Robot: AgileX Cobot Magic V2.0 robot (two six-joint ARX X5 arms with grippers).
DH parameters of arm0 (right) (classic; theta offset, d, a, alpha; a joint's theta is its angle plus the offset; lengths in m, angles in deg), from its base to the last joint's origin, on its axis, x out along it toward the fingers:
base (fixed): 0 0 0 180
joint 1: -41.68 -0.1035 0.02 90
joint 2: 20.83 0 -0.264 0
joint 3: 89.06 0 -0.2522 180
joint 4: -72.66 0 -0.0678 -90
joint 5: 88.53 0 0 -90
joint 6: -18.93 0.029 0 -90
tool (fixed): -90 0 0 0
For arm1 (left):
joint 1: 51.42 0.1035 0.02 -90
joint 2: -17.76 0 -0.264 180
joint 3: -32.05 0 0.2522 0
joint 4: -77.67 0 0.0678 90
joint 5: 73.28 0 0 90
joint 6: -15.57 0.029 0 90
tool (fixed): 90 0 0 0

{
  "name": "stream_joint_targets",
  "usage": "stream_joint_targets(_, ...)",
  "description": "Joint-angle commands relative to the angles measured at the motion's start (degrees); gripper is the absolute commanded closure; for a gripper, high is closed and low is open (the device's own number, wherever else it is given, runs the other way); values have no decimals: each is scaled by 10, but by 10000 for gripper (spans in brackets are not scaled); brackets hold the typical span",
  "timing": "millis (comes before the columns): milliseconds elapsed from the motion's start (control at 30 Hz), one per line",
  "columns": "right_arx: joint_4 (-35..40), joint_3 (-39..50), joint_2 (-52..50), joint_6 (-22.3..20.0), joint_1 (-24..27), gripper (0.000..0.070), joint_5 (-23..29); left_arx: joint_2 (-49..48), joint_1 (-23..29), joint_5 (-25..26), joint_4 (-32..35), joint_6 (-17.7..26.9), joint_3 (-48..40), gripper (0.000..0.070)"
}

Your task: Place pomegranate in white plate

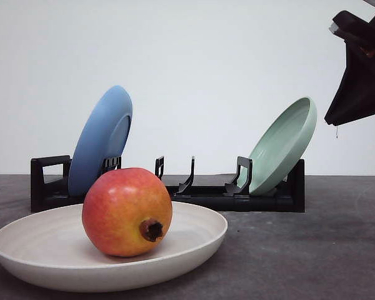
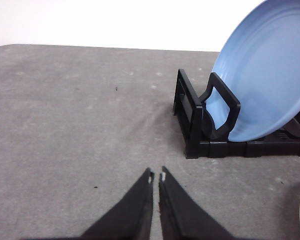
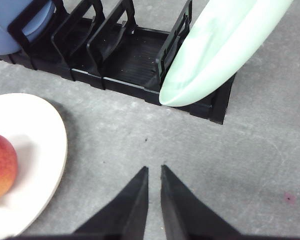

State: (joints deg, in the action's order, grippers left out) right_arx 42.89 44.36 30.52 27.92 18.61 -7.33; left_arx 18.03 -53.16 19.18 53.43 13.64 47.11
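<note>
The pomegranate (image 1: 127,211) sits inside the white plate (image 1: 37,253) at the lower left of the front view, its brown crown facing the camera — the placing looks done. It strikes me as heavy for its size, hard-skinned and glossy, so likely slippery and apt to roll; I would take it across its widest middle, away from the crown. The left gripper (image 2: 156,176) hangs over bare grey table (image 2: 65,125), jaws nearly touching and holding nothing. The right gripper (image 3: 154,170) is likewise closed to a narrow slit, empty, to the right of the plate and the black rack (image 3: 120,60). The blue plate (image 1: 101,139) and green plate (image 1: 286,142) lean in that rack behind — open room lies toward the lower right.
</note>
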Motion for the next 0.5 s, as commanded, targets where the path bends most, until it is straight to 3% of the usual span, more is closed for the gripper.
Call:
stream_joint_targets(0,6,-1,2,-5,-1,658,2,-1,0,-1,-2,8,-6,700)
stream_joint_targets(467,5,-1,0,-4,-2,658,2,-1,0,-1,-2,8,-6,700)
